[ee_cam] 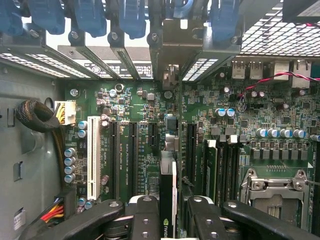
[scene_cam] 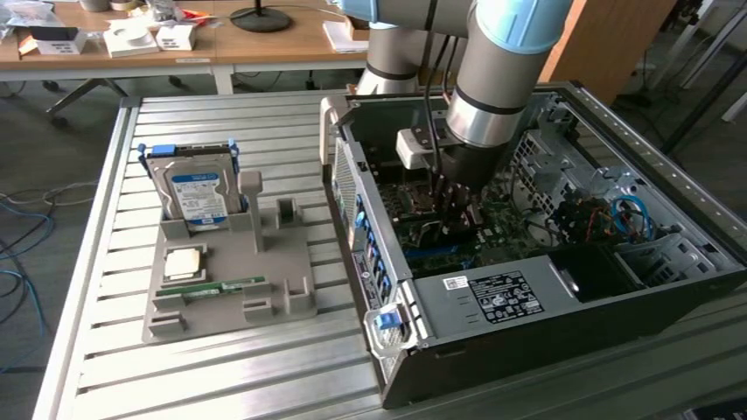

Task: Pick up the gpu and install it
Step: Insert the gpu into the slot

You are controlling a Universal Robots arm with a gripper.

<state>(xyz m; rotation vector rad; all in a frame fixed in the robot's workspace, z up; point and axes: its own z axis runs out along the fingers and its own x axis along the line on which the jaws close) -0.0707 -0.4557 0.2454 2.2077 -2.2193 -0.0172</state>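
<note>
The gpu (ee_cam: 168, 187) shows edge-on in the wrist view as a thin dark card with a pale strip along it. It stands upright between my black fingers (ee_cam: 144, 217), just over a dark expansion slot on the green motherboard (ee_cam: 135, 105). My gripper (ee_cam: 172, 222) is shut on the card. In the exterior view the gripper (scene_cam: 456, 208) reaches down inside the open computer case (scene_cam: 491, 297), close above the motherboard. The wrist hides most of the card there.
On the exterior view's left, a grey holder tray (scene_cam: 222, 306) carries a hard drive (scene_cam: 196, 194), a green memory stick (scene_cam: 222, 287) and a small square chip (scene_cam: 184, 262). Inside the case are a white slot (ee_cam: 92, 155), a processor socket (ee_cam: 275, 190), cable bundles (ee_cam: 35, 117) and blue latches (ee_cam: 90, 15).
</note>
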